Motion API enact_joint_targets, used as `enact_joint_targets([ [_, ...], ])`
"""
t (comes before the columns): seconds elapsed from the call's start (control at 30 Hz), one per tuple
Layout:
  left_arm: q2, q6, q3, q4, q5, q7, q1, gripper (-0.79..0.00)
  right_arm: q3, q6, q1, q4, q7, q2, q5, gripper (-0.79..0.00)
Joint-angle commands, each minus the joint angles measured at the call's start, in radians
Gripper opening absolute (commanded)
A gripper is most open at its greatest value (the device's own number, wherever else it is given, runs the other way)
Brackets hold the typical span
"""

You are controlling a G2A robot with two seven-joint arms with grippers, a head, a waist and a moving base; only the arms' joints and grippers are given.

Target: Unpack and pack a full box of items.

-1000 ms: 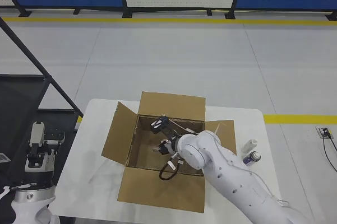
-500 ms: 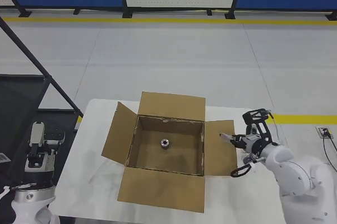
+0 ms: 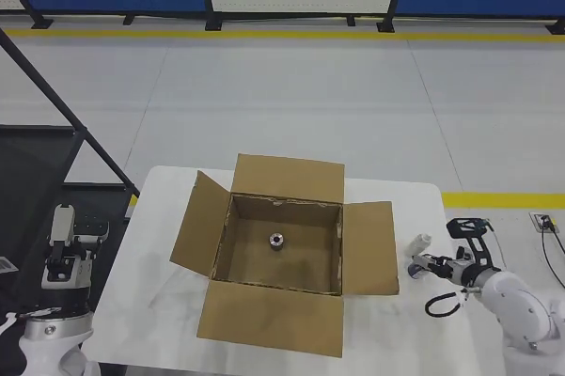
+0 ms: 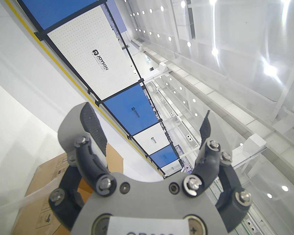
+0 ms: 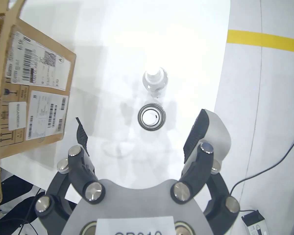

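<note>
The right claw [image 5: 141, 119] hangs spread wide and empty over the right end of the white table [image 5: 112, 50], touching nothing. A metal-rimmed can [image 5: 152, 116] stands upright below it, with a white bottle [image 5: 154, 81] just beside the can. The open cardboard box [image 3: 273, 320] sits mid-table, a small round item [image 3: 276, 241] on its floor. The left claw [image 4: 147, 110] points upward, likewise spread wide and empty.
</note>
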State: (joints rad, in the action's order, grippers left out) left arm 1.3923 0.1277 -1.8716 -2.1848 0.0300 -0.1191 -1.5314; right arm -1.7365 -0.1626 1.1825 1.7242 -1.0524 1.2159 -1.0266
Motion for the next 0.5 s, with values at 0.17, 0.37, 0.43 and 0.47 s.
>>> enact_joint_targets([
  [0.17, 0.000, 0.000, 0.000, 0.000, 0.000, 0.000, 0.000, 0.000, 0.035, -0.003, -0.040, -0.091, -0.028, -0.008, -0.005, -0.028],
  [0.37, 0.000, 0.000, 0.000, 0.000, 0.000, 0.000, 0.000, 0.000, 0.068, 0.001, -0.073, -0.155, -0.036, -0.013, -0.007, -0.305],
  [0.43, 0.000, 0.000, 0.000, 0.000, 0.000, 0.000, 0.000, 0.000, 0.076, -0.002, -0.086, -0.178, -0.036, -0.014, -0.002, -0.419],
  [0.47, 0.000, 0.000, 0.000, 0.000, 0.000, 0.000, 0.000, 0.000, 0.079, -0.005, -0.091, -0.188, -0.037, -0.015, 0.001, -0.465],
])
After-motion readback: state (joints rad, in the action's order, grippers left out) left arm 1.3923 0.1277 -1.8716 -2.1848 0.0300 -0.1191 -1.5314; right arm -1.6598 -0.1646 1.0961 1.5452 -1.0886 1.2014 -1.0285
